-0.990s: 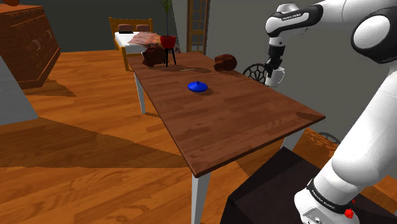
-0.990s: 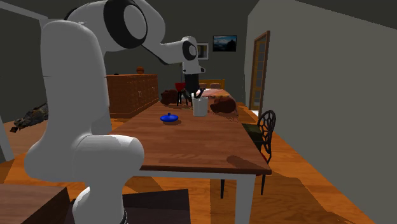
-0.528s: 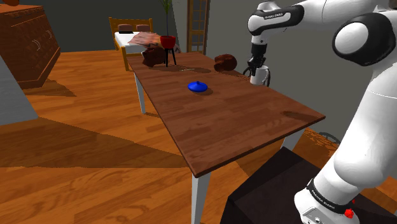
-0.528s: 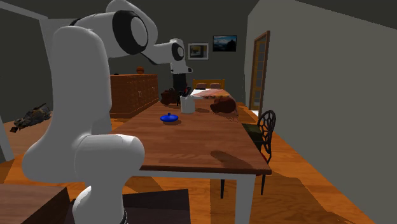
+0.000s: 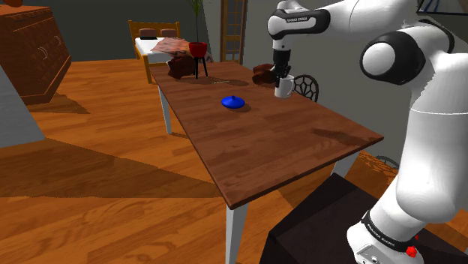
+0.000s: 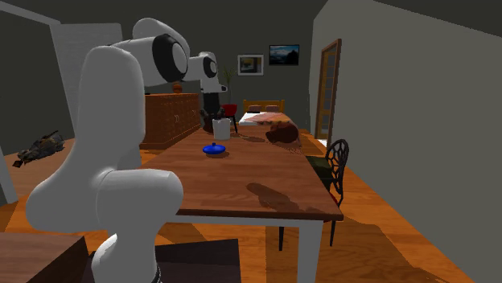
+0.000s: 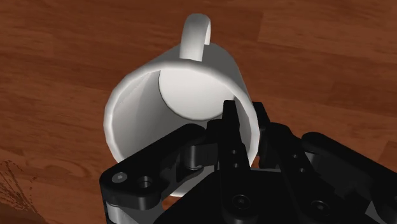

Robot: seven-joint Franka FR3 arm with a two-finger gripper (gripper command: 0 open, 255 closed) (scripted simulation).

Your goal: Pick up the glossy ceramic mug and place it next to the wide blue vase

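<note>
The black gripper (image 5: 282, 77) is pinching the thin wall of a smooth, glossy white mug (image 5: 283, 88), one finger inside the round cup and one outside, jaws nearly closed on it. The mug is hanging just beneath the jaws over the brown wood-grain table (image 5: 262, 150), the squat blue vase (image 5: 233, 102) sitting apart from them, plank floor (image 5: 97, 172) and grey walls (image 6: 386, 104) around

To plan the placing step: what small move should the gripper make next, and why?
Probably carry the white mug toward the blue vase, to the shoulder view's left: the gripper clasps the mug's rim above the table, apart from the vase.
</note>
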